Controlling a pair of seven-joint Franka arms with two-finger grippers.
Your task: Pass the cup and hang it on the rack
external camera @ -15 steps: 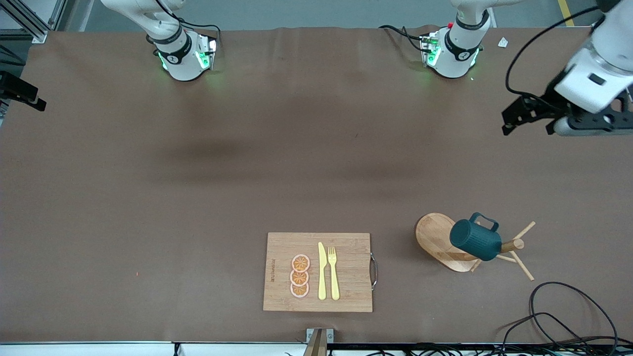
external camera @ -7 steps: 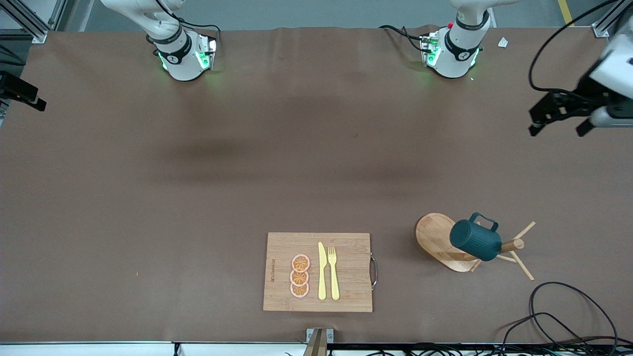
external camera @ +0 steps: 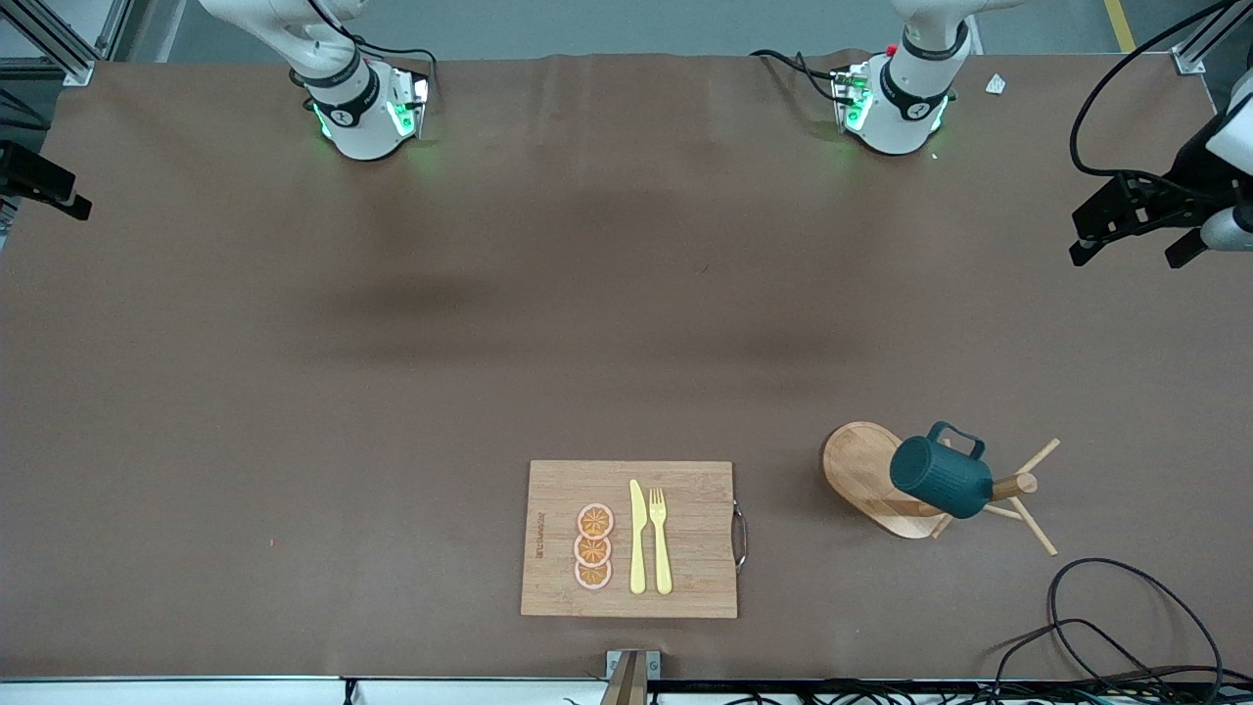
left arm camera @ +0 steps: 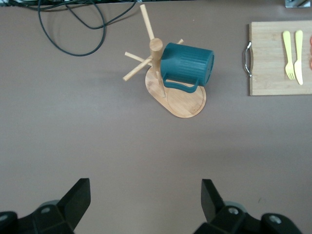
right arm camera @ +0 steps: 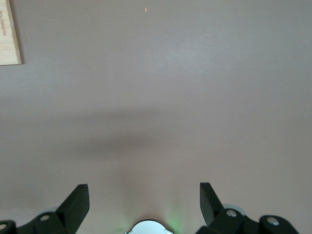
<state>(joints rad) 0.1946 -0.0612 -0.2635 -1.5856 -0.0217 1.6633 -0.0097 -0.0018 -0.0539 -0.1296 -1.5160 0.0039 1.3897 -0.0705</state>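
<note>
Small dark teal ribbed cup [external camera: 941,477] set mouth-first over a peg of the light wooden peg rack [external camera: 886,480] at lower right of the front view, left gripper [external camera: 1136,231] spread open and empty at the upper right edge, right gripper [right arm camera: 144,202] open over bare brown table [external camera: 392,392], rectangular bamboo board [external camera: 685,534] at lower centre.

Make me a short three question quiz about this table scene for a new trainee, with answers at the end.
1. True or false: the cup hangs by its handle on the rack.
2. Which is empty with open fingers: A) only the left gripper, B) only the right gripper, C) both?
3. Fill in: the knife and fork lie on the ____.

Key:
1. False.
2. C; each is over bare table.
3. Cutting board, beside three orange slices.
</note>
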